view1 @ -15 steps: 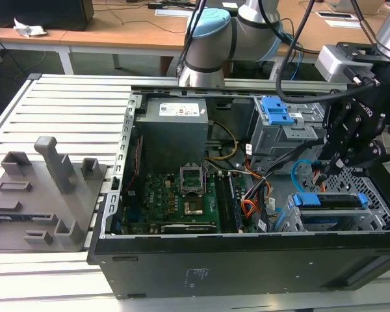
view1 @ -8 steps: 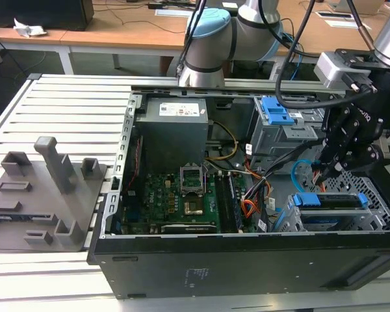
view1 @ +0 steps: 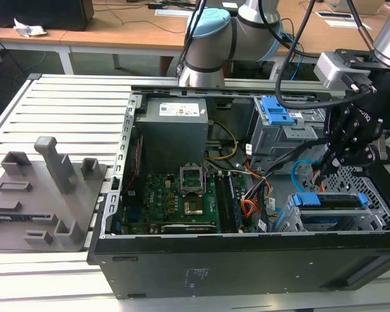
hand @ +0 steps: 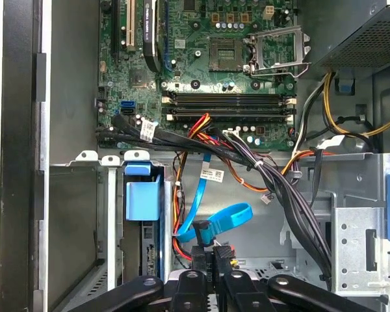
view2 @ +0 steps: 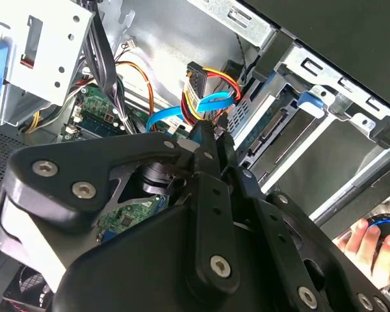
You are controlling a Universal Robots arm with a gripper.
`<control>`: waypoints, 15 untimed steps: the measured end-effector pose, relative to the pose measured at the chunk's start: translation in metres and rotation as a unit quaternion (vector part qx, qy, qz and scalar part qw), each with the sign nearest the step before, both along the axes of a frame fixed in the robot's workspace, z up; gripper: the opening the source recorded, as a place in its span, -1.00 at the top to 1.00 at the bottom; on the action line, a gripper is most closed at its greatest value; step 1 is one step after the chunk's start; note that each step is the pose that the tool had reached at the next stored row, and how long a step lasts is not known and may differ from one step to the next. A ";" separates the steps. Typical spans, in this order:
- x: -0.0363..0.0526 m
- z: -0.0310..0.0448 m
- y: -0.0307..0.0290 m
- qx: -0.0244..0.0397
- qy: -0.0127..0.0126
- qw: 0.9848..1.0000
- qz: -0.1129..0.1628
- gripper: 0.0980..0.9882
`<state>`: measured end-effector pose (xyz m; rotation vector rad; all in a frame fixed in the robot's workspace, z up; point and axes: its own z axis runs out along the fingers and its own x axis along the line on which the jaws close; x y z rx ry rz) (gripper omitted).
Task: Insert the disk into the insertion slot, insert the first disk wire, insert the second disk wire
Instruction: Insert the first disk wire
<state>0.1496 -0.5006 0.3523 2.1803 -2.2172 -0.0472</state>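
Red and yellow disk wire (hand: 235, 214) in gripper (hand: 212, 252), black cable bundle (hand: 279, 188) close beside

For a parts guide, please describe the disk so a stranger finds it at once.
In the open black computer case, look at the exterior view's right, below the gripper. The disk lies there in the low perforated insertion slot. Its long bright blue frame sets it apart from the taller grey cage nearby.
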 end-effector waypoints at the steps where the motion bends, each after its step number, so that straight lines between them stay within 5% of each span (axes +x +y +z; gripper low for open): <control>1: 0.0000 0.0000 0.0000 0.000 0.000 1.000 0.000 0.84; 9: 0.0036 -0.0001 -0.0002 0.000 0.000 1.000 0.000 0.84; 15: 0.0036 -0.0001 -0.0088 0.000 0.000 1.000 0.000 0.84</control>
